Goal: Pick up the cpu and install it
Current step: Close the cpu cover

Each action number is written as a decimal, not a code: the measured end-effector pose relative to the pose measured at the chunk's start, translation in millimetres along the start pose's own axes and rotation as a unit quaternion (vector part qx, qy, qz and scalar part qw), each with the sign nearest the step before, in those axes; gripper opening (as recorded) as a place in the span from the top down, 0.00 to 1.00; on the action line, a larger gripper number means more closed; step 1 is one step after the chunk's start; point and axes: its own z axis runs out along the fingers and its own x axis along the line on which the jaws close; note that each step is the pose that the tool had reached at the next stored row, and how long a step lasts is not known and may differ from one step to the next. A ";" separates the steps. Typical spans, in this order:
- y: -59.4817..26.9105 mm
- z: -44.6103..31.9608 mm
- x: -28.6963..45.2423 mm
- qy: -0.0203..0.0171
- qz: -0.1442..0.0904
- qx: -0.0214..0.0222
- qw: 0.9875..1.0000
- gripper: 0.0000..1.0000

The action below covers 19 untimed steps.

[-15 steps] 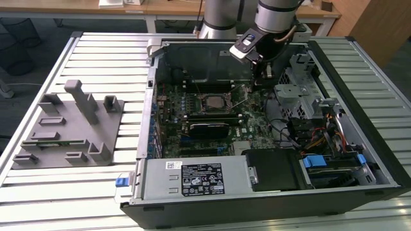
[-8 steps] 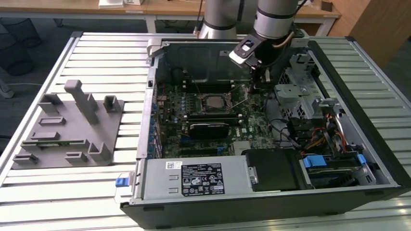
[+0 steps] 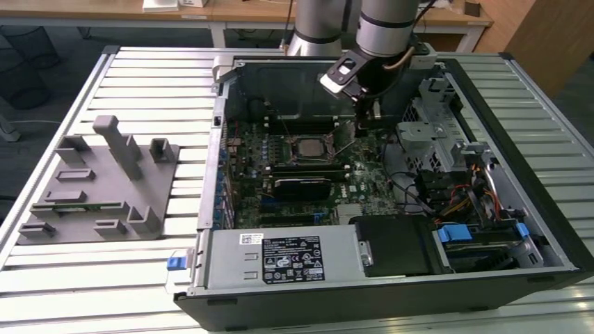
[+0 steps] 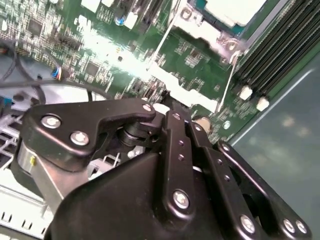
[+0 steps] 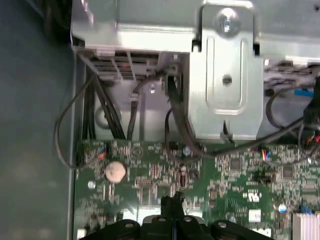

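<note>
The cpu [image 3: 307, 147] lies flat in its socket in the middle of the green motherboard [image 3: 366, 174], silver top up. A corner of the cpu [image 4: 235, 9] also appears in the second wrist view, with the socket's thin wire lever [image 4: 227, 82] beside it. My gripper [image 3: 363, 128] hangs straight down over the board, a little toward the exterior view's right of the socket. Its black fingers [image 5: 172, 204] are pressed together with nothing between them. The tips [image 4: 167, 104] sit close above the board near the lever's end; I cannot tell whether they touch it.
The open computer case [image 3: 213, 174] lies on a slatted metal table. A metal drive cage [image 3: 436, 132] with cables stands just to the exterior view's right of the gripper, and the power supply [image 3: 278, 259] is in front. A grey fixture block [image 3: 102, 188] sits at the left.
</note>
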 end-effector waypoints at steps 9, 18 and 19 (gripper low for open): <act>-34.0 -0.5 0.5 0.000 0.000 -0.002 1.000 0.89; -40.4 -0.6 0.6 0.000 0.000 -0.002 1.000 0.89; -40.4 -0.6 0.6 0.000 0.000 -0.002 1.000 0.89</act>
